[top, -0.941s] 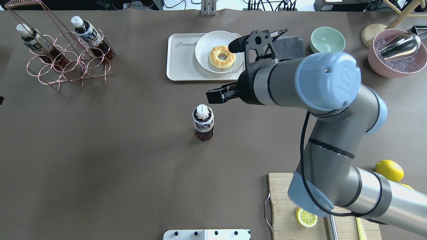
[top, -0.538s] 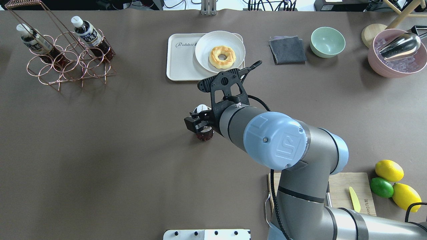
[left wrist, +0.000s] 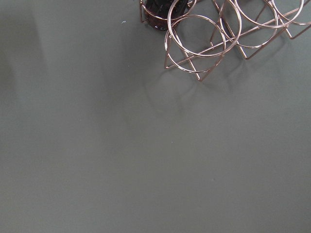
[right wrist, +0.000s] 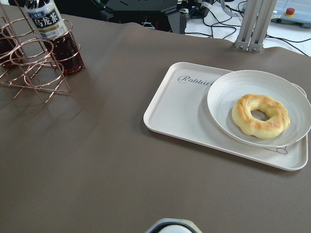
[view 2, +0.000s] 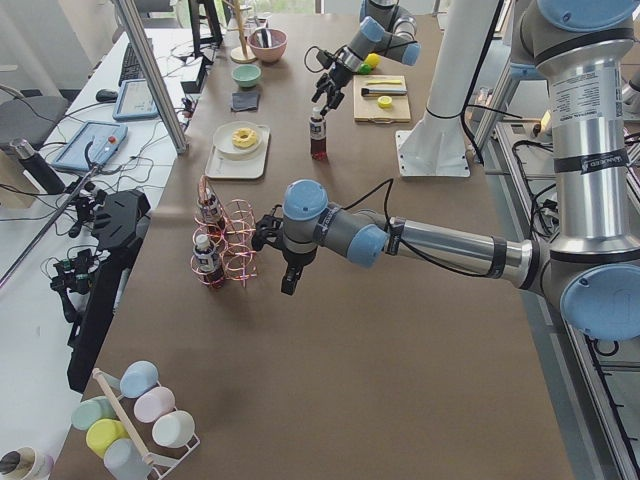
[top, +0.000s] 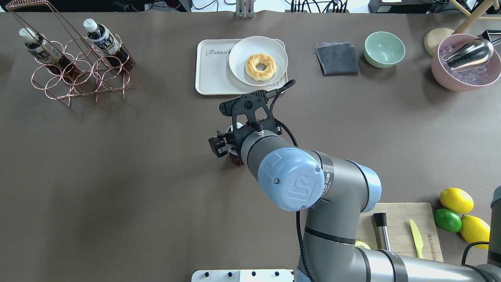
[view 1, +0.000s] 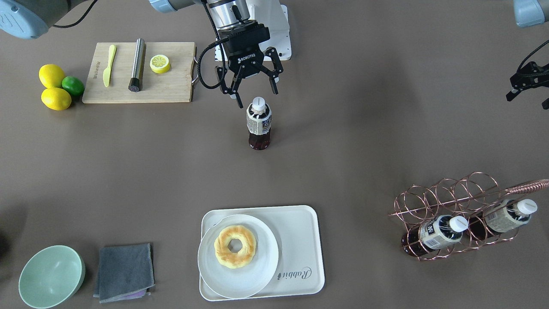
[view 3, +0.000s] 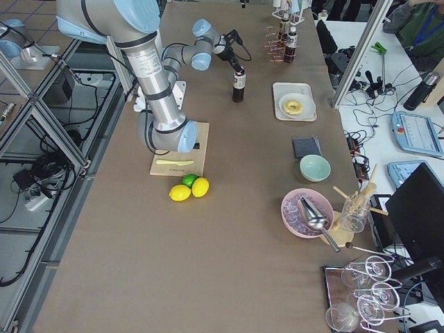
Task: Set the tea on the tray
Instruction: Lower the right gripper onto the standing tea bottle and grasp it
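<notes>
The tea (view 1: 259, 124) stands upright in the middle of the table; it also shows in the exterior left view (view 2: 318, 135), and its white cap is at the bottom edge of the right wrist view (right wrist: 172, 227). My right gripper (view 1: 256, 98) is open, one finger on either side of the cap, apart from it. In the overhead view the wrist hides most of the bottle (top: 235, 160). The cream tray (view 1: 296, 240) (top: 213, 74) lies beyond it, half covered by a white plate with a doughnut (top: 260, 66). My left gripper (view 1: 529, 83) is open and empty near the rack.
A copper wire rack (top: 82, 74) holds two more tea bottles (top: 103, 39) at the far left. A grey cloth (top: 337, 58), green bowl (top: 384, 49) and pink bowl (top: 465, 66) lie far right. A cutting board (view 1: 137, 73) with knife, lemons and lime is near my base.
My right arm swung from beside the tray back and left to the standing bottle. Its open gripper now straddles the bottle's top. The bottle has not moved.
</notes>
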### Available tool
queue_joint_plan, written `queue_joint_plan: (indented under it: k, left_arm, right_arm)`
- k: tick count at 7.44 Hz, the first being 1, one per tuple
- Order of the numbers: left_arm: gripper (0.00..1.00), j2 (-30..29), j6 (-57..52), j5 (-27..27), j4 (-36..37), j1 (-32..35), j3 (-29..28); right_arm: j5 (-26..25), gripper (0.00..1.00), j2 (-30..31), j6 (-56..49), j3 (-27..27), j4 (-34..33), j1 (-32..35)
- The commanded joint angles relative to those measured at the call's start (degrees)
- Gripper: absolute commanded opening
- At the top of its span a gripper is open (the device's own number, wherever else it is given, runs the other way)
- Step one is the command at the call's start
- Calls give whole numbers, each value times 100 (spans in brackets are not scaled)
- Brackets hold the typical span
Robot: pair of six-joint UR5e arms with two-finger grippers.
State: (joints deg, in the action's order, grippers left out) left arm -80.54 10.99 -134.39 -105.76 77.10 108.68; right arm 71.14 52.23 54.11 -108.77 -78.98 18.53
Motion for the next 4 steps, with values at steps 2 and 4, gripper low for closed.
queue_joint_plan:
  k: [2, 4]
  left_arm:
    - [99, -6, -88, 0, 2, 42, -4]
    - [99, -32, -88, 0, -7, 42, -13]
  right_arm:
    - [-153, 84, 6, -32, 198, 49, -7]
    - [-162, 63, -20, -32, 198, 50, -7]
